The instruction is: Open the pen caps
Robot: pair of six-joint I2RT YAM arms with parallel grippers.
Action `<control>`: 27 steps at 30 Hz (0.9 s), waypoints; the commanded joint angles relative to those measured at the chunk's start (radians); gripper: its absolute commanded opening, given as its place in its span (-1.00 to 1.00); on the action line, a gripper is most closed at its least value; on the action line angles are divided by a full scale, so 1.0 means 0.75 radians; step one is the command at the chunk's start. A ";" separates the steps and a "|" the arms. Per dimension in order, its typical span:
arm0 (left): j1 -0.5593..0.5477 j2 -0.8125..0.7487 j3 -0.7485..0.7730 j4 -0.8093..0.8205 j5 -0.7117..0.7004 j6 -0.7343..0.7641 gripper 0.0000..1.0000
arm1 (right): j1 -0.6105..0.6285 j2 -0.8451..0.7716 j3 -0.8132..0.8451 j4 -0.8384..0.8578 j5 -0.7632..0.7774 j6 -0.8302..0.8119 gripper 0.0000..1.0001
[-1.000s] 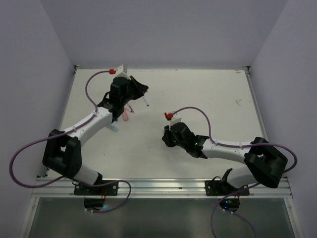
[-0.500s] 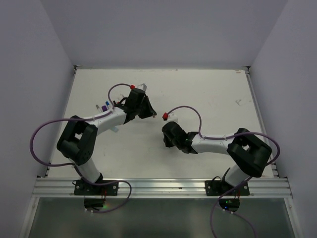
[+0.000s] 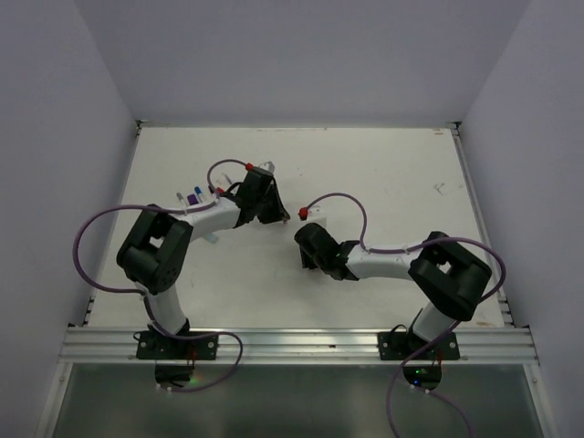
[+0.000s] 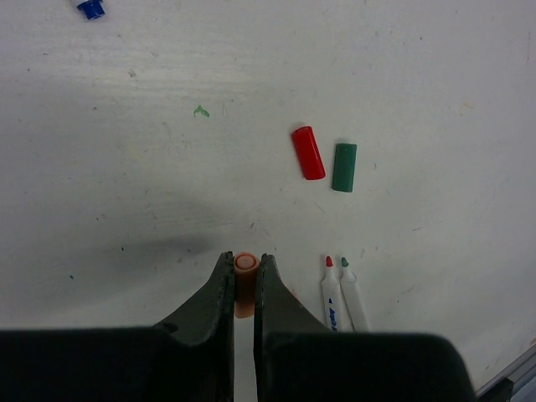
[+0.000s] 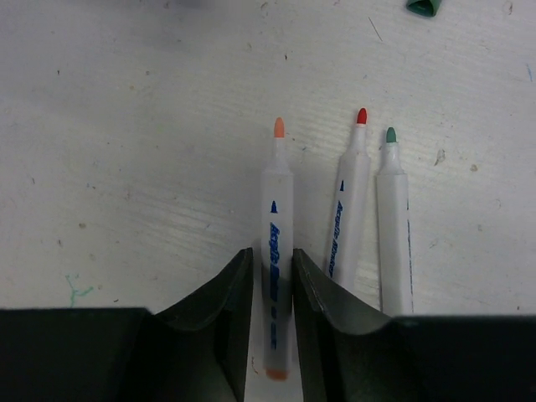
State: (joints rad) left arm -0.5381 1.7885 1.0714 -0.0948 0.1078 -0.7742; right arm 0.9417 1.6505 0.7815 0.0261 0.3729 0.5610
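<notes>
On my left wrist camera, a small blue plastic cap [image 4: 90, 8] lies at the far top left of the white table [image 4: 126, 167]. The left gripper [image 4: 244, 270] has its jaws nearly closed, and they pinch a short orange plastic pen cap [image 4: 244, 289] between the tips. To the right of it, a red cylindrical plastic cap [image 4: 308, 152] and a dark green plastic cap [image 4: 344, 167] lie side by side, apart from each other.

On the right wrist camera, the right gripper [image 5: 272, 255] stands around a slim white pen with an orange tip [image 5: 277, 209]. I cannot tell if the jaws press on it. The white red-tipped pen [image 5: 347, 209] and the white green-tipped pen [image 5: 394, 226] lie just beside it. The blue lettering on the barrels seems to begin with "Acrylic"; the rest is blurred.
</notes>
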 commanded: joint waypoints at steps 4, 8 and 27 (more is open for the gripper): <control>-0.027 0.065 0.097 0.014 0.010 0.001 -1.00 | -0.002 -0.096 0.005 0.008 0.069 0.009 -0.18; -0.045 0.115 0.146 0.020 0.010 -0.017 -1.00 | -0.002 -0.243 -0.029 0.014 0.053 0.009 -0.06; -0.082 0.248 0.285 -0.033 -0.101 -0.044 -0.10 | -0.004 -0.552 -0.136 0.047 0.213 -0.095 0.42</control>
State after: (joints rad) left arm -0.5953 1.9934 1.2495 -0.1013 0.0677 -0.8005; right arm 0.9417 1.2369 0.6708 0.0296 0.4820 0.5068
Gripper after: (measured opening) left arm 0.421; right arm 0.704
